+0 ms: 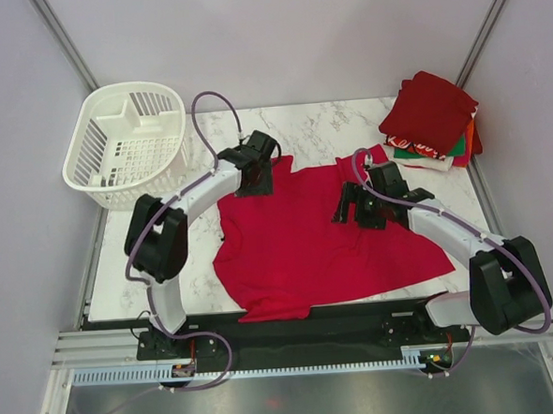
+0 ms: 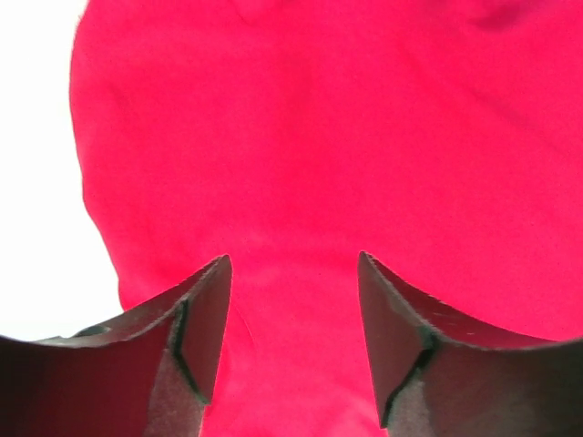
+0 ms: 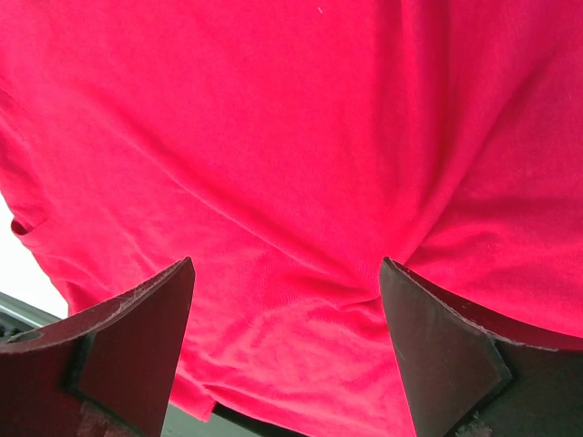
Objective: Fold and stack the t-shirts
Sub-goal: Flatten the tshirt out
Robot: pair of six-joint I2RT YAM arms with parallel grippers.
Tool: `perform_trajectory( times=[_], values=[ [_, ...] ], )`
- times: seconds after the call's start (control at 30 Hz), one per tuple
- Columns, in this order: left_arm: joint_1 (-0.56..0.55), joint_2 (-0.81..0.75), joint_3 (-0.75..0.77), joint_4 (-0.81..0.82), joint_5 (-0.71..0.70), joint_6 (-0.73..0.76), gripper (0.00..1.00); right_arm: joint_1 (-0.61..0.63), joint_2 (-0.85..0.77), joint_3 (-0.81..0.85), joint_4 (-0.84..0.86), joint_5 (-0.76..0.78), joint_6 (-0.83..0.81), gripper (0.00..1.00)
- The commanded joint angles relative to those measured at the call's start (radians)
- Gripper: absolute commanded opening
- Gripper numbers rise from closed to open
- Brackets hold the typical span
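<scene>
On the marble table (image 1: 318, 125) the red t-shirt (image 1: 307, 252) lay spread. The left gripper (image 1: 254, 185) hung over its far-left corner and the right gripper (image 1: 354, 207) over its far-right part, both gaping and empty.

Red shirt (image 1: 307, 252) spread on the marble bench (image 1: 318, 120), beneath both tools. Left tool (image 1: 256, 182) stands over the shirt's far left corner; right tool (image 1: 352, 212) over its right part. Folded shirts (image 1: 431, 122) stacked beyond and right of the right tool. Basket (image 1: 127, 146) left of the left tool.
</scene>
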Motion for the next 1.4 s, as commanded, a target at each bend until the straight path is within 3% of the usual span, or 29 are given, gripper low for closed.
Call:
perform_trajectory(
  times=[0.0, 0.1, 0.4, 0.63, 1.37],
  values=[
    [0.072, 0.066, 0.110, 0.033, 0.017, 0.082, 0.61, 0.002, 0.014, -0.029, 0.023, -0.003, -0.020, 0.91],
    [0.129, 0.132, 0.175, 0.071, 0.060, 0.104, 0.57, 0.000, 0.026, -0.078, 0.101, -0.033, -0.020, 0.90],
    [0.232, 0.311, 0.379, 0.127, 0.155, 0.129, 0.53, 0.021, 0.078, -0.334, 0.592, -0.112, 0.108, 0.88],
    [0.247, 0.395, 0.428, 0.145, 0.215, 0.116, 0.47, 0.026, 0.092, -0.340, 0.634, -0.098, 0.096, 0.89],
    [0.247, 0.446, 0.416, 0.159, 0.146, 0.093, 0.46, 0.025, 0.084, -0.362, 0.666, -0.113, 0.095, 0.90]
  ],
)
